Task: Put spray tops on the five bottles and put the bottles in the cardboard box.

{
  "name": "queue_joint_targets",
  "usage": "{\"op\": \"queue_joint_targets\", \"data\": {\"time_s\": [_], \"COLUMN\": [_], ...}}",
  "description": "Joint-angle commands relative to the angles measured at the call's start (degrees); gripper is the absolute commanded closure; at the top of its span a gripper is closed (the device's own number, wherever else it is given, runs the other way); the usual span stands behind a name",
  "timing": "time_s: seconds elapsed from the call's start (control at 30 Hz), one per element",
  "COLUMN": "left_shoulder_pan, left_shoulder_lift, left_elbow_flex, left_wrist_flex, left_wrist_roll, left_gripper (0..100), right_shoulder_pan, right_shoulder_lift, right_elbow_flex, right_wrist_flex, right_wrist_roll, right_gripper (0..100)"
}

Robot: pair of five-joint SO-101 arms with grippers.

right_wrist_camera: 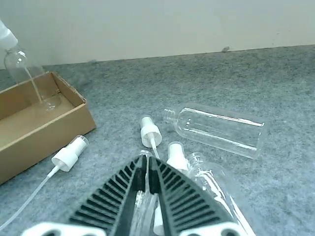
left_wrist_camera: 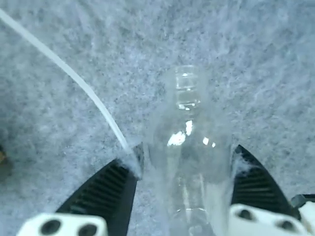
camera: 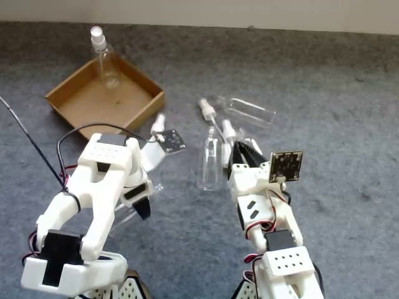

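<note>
Pincer [right_wrist_camera: 146, 160] closed, spray tops [right_wrist_camera: 150, 132] ahead, open bottle [right_wrist_camera: 219, 130] lying beyond, box [right_wrist_camera: 54, 132] w/ capped bottle [right_wrist_camera: 19, 64]

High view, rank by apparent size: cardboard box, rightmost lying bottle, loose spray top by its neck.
1. cardboard box
2. rightmost lying bottle
3. loose spray top
The gaps are clear, with no close calls.

You are at a small robotics test rig, the sort found in a lab or hobby workshop. Your bench [camera: 349, 124] is covered in grey carpet-like felt and runs back to a plain pale wall [right_wrist_camera: 172, 24]. Two white arms stand on it side by side. The left arm [camera: 93, 205] trails a loose black cable [camera: 31, 138], and the right arm [camera: 274, 249] carries an exposed circuit board [camera: 286, 166].
</note>
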Motion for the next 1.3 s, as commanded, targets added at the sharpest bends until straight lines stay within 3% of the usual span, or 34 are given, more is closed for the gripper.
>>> {"op": "queue_joint_targets", "data": {"time_s": [0.0, 0.8, 1.0, 1.27], "left_shoulder_pan": [0.48, 0.48, 0.66, 0.66], "left_shoulder_lift": [-2.24, -2.24, -2.24, -2.77], "left_elbow_flex": [0.04, 5.85, 7.52, 5.14], "left_wrist_flex": [-0.70, -7.30, -7.65, -7.38], "left_wrist_roll": [-3.25, -3.25, -3.34, -3.25], "left_gripper": [74, 75, 86, 87], "right_shoulder_pan": [-0.22, -0.22, -0.22, -0.22], "right_shoulder_lift": [-0.57, -0.57, -0.57, -0.57], "right_elbow_flex": [3.30, 3.30, 3.30, 3.30], "right_wrist_flex": [-1.71, -1.71, -1.71, -1.71], "right_wrist_roll": [-0.26, -0.26, -0.26, -0.26], "right_gripper": [99.0, 99.0, 99.0, 99.0]}}
